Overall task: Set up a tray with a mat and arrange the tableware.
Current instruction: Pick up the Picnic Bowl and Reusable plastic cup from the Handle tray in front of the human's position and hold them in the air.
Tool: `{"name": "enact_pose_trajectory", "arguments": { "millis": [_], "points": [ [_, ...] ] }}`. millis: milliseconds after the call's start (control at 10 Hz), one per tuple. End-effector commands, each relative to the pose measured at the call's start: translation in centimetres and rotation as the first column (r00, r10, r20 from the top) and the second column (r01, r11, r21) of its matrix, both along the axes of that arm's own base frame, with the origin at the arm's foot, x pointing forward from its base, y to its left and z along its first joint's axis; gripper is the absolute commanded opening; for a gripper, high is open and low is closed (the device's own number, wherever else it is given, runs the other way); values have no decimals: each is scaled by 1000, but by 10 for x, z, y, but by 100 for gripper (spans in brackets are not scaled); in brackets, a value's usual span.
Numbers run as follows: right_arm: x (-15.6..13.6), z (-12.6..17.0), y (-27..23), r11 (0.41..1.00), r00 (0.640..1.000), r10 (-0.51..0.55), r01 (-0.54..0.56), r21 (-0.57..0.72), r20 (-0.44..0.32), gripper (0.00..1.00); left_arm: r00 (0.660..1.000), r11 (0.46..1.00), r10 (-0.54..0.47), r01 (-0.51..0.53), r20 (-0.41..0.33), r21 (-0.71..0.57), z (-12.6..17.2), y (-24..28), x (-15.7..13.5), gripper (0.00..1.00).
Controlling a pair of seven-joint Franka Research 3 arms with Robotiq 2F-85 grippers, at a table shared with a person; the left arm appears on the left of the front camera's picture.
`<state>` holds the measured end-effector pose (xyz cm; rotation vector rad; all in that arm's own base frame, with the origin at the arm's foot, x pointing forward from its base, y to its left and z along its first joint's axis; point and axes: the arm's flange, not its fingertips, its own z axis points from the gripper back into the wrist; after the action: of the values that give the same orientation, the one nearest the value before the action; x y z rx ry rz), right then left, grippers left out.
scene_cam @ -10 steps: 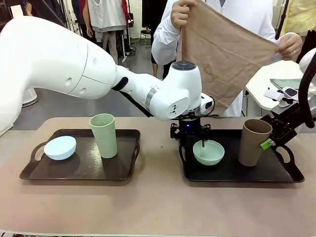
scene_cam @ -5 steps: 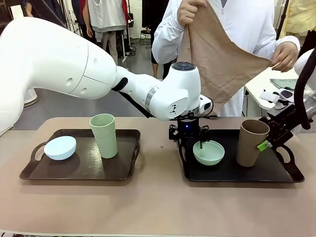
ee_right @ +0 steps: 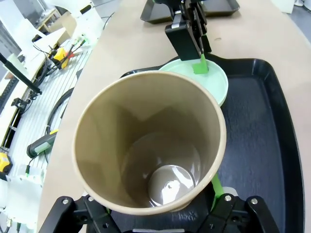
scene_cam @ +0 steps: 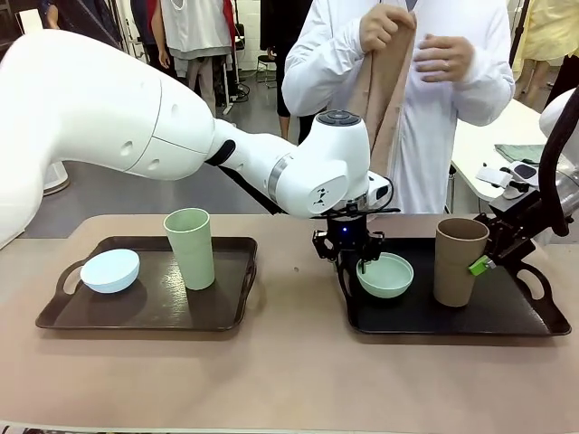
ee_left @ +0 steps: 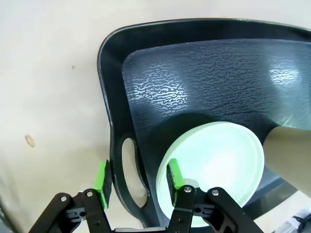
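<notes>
While low, left hand point(ee_left: 138, 177) astride bowl point(ee_left: 218, 160)

robot lab, looks like a research workspace. big white robot arm point(scene_cam: 109, 117) over a plain table point(scene_cam: 289, 380), person in a white lab coat point(scene_cam: 452, 117) across it, more people point(scene_cam: 194, 27) standing behind, side table point(scene_cam: 475, 149) with gadgets, cables point(ee_right: 19, 73) and tools point(ee_right: 62, 56) alongside.
</notes>
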<state>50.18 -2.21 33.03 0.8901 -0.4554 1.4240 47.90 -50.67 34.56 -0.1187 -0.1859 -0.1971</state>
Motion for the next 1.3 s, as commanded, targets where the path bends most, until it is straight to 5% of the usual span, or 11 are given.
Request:
{"name": "enact_pose_trajectory", "arguments": {
  "millis": [0, 200, 300, 400, 600, 700, 800, 900, 1000, 1100, 1200],
  "points": [
    [2, -6, 1, 1000, 1000, 7, -7, -3, -6, 27, 1000, 1000, 2, -3, 29, 25, 6, -15, -12, 54],
    [2, -7, 0, 1000, 1000, 11, -11, -1, -1, 0, 999, 999, -3, 1, 45, 54, 7, -16, -14, 42],
    [2, -7, 0, 1000, 1000, 12, -12, -2, -1, 28, 998, 998, -3, -1, 56, 67, 9, -16, -14, 35],
    [2, -7, 0, 1000, 1000, 12, -12, -2, -2, 0, 997, 997, -6, 0, 71, 77, 13, -17, -16, 39],
    [3, -6, -1, 1000, 1000, 15, -15, -2, 1, 0, 996, 996, -16, 8, 86, 86, 18, -20, -18, 28],
    [3, -6, -1, 1000, 1000, 16, -16, -3, 2, 36, 996, 996, -19, 12, 89, 84, 19, -21, -19, 12],
    [3, -7, -1, 1000, 1000, 17, -17, 0, 1, 36, 996, 996, -19, 12, 84, 83, 17, -20, -17, 23],
    [3, -7, -1, 1000, 1000, 18, -18, 3, 0, 0, 998, 996, -18, 12, 66, 87, 11, -20, -15, 0],
    [3, -7, -1, 1000, 1000, 18, -18, 6, 0, 36, 998, 996, -15, 10, 54, 91, 7, -20, -13, 0],
    [4, -7, -2, 1000, 1000, 21, -21, 9, -1, 0, 999, 996, -15, 10, 46, 92, 6, -20, -12, 0],
    [4, -6, -2, 1000, 1000, 24, -24, 9, -2, 0, 999, 996, -16, 12, 45, 91, 5, -20, -12, 0]
  ]
}}
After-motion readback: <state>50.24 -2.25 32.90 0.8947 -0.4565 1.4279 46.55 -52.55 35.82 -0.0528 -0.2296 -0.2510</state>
